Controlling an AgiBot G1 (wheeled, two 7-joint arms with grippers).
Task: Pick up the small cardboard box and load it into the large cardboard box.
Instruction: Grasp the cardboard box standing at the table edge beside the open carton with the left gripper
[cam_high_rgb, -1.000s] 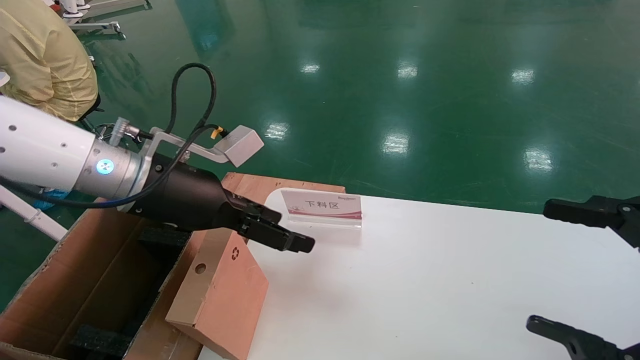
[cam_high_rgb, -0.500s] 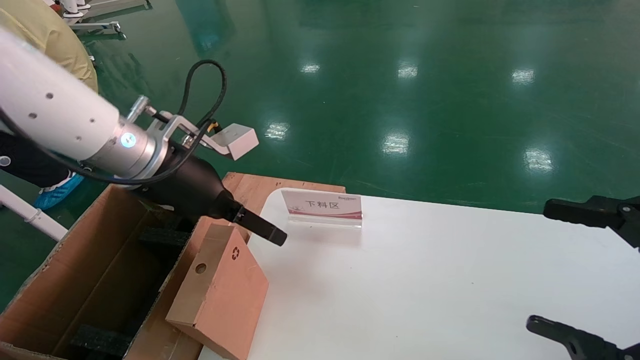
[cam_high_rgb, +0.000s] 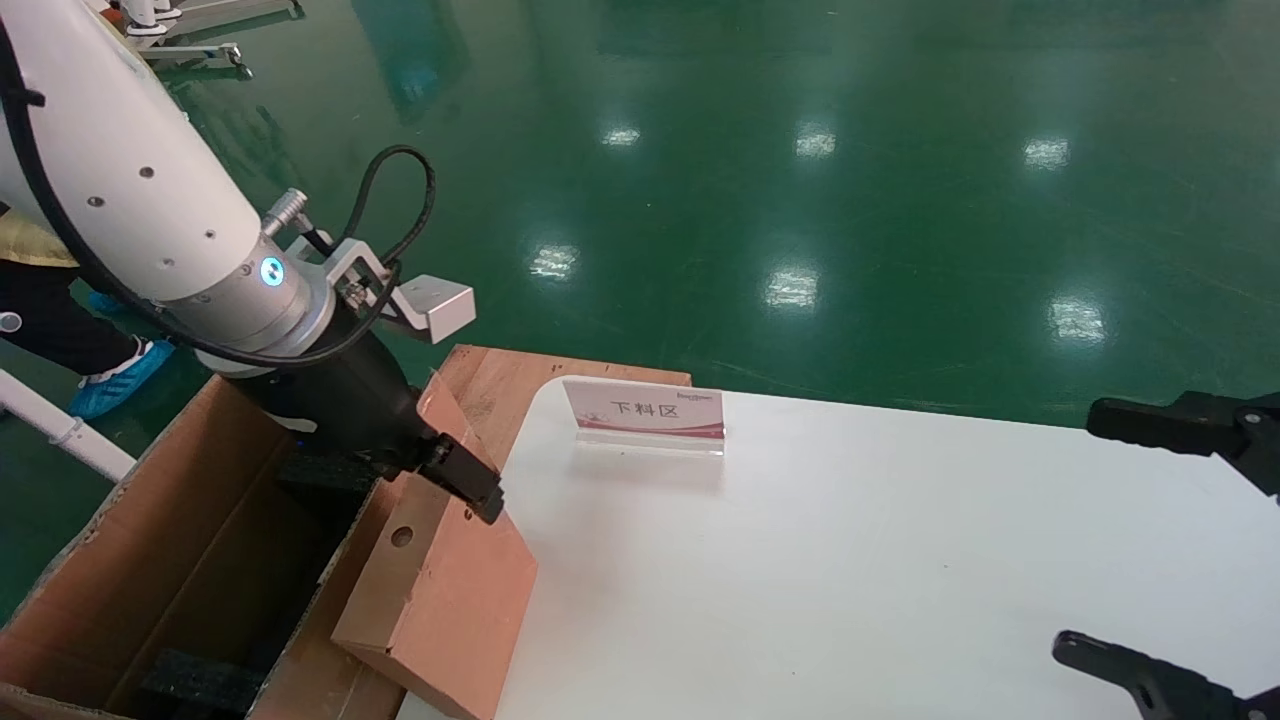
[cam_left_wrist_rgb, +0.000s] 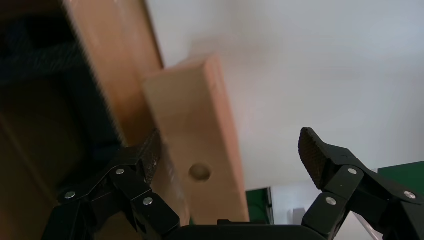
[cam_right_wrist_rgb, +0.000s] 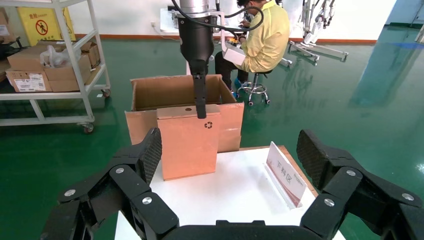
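Note:
The small cardboard box (cam_high_rgb: 440, 590) stands tilted on the white table's left edge and leans against the large cardboard box (cam_high_rgb: 150, 540). Its narrow top side with the round hole (cam_left_wrist_rgb: 200, 172) faces up. My left gripper (cam_high_rgb: 462, 487) points down over that top side, open. In the left wrist view the left gripper (cam_left_wrist_rgb: 230, 155) straddles the box's top edge, one finger (cam_left_wrist_rgb: 145, 157) close by the carton-side face, the other (cam_left_wrist_rgb: 315, 155) well clear over the table. In the right wrist view, the small cardboard box (cam_right_wrist_rgb: 187, 145) shows its recycling symbol. My right gripper (cam_high_rgb: 1110, 540) hangs open at the table's right.
A sign holder (cam_high_rgb: 645, 412) stands at the table's (cam_high_rgb: 850, 560) back left. Black foam blocks (cam_high_rgb: 195, 680) sit inside the carton. A person in yellow (cam_right_wrist_rgb: 265, 35) sits behind the carton, and a shelf cart (cam_right_wrist_rgb: 50, 65) stands off to one side.
My left gripper has swung from pointing out over the table to pointing down, and moved back onto the small box's top edge. The box and the right arm have not moved.

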